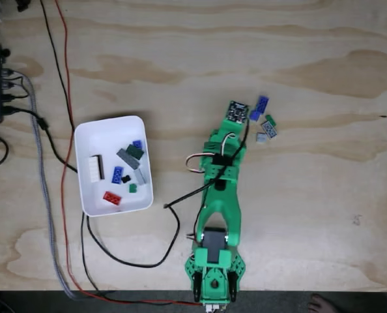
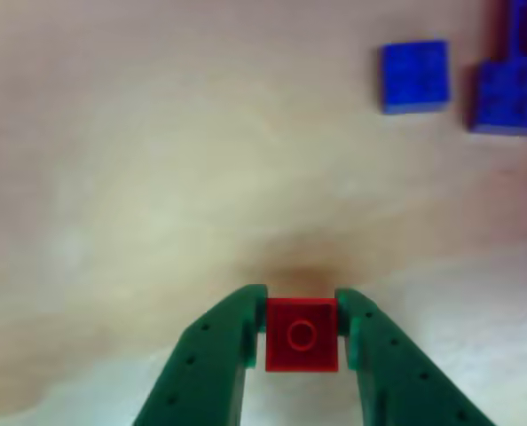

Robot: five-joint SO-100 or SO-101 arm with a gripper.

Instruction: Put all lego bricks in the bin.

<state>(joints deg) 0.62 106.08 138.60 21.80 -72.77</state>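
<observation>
Where the plywood table lies bare, the green arm is stretched across it toward a few loose bricks. To its left in the fixed view, the white bin is seen with several bricks inside. In the other view, a small red brick is gripped between the two fingers of the claw, narrowly parted to its width. Blue bricks are seen well apart, upper right.

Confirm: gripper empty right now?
No, in the other view the gripper is shut on a small red brick clamped between its green fingers.
</observation>
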